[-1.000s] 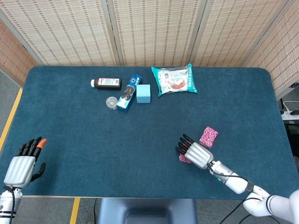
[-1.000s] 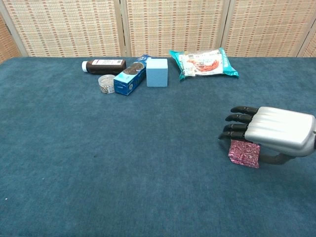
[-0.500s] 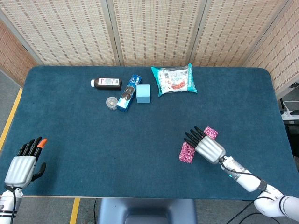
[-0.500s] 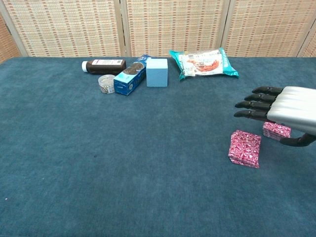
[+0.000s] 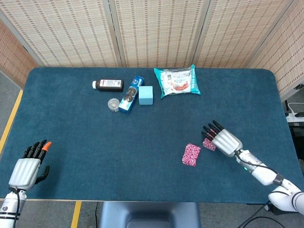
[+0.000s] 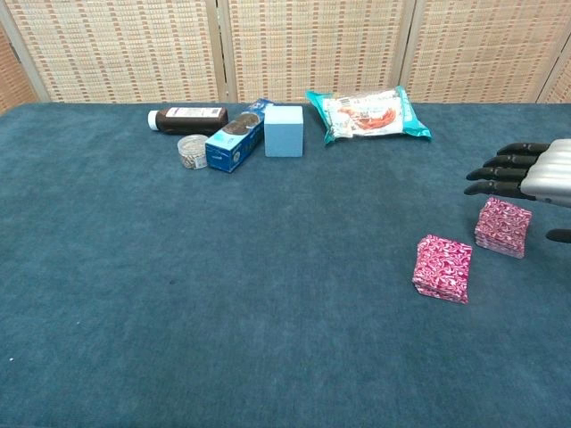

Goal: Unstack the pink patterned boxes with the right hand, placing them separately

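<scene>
Two pink patterned boxes lie apart on the blue table (image 5: 71, 142): the nearer box (image 6: 442, 268) sits toward the front, the farther box (image 6: 504, 226) just behind and to its right. Your right hand (image 6: 533, 172) hangs above the farther box with fingers (image 6: 496, 174) stretched out and apart, holding nothing; in the head view that hand (image 5: 224, 141) partly covers the box. Your left hand (image 5: 27, 167) rests at the front left edge, fingers apart and empty. Along the far side you see a dark bottle (image 5: 108, 85), a small round tin (image 5: 113, 104), a blue cookie box (image 5: 131, 94), a light blue cube (image 5: 146, 95) and a teal snack bag (image 5: 176, 81).
</scene>
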`<state>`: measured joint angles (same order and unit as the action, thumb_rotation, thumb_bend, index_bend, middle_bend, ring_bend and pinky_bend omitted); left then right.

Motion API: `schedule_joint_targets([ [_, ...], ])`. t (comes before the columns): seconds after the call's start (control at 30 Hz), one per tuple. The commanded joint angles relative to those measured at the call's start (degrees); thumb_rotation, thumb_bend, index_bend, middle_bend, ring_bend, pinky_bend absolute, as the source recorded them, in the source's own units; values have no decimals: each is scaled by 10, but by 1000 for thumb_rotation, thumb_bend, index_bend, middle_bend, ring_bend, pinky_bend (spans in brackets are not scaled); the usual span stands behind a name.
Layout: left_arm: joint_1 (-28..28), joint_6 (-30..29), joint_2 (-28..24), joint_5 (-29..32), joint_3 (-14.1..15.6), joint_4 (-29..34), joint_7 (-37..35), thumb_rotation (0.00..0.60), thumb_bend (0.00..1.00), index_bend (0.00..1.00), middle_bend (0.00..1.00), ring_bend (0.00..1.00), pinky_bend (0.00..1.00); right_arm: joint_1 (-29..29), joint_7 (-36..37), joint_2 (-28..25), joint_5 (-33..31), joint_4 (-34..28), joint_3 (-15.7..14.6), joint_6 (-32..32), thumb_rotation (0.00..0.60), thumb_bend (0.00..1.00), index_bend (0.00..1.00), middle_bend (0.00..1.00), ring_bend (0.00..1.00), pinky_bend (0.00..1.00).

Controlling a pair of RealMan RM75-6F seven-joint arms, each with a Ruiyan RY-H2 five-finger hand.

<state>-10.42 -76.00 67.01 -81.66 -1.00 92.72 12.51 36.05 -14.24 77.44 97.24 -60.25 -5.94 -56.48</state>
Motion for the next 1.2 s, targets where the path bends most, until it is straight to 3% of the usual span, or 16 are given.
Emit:
schedule_joint_targets([
  [0.03, 0, 0, -1, 4, -2, 0, -4, 600, 465, 0, 0, 0, 141, 2, 23, 9, 3, 20, -5, 6, 600, 233, 4, 12, 0, 0],
  [0.2, -1, 1, 0, 9, -4, -2, -1, 600, 465, 0, 0, 0, 142, 3, 38, 26, 9, 49, -8, 2, 600, 234, 63, 63, 0, 0],
  [0.37, -1, 0, 1, 11, -5, -3, -2, 600, 464, 0, 0, 0, 142, 8, 57, 44, 16, 71, -9, -5, 600, 234, 148, 175, 5, 0],
  [1.2, -2, 1, -3, 13, -4, 0, -5, 600, 464, 0, 0, 0, 142, 14, 48, 67, 12, 94, -8, 1, 600, 234, 211, 217, 40, 0],
])
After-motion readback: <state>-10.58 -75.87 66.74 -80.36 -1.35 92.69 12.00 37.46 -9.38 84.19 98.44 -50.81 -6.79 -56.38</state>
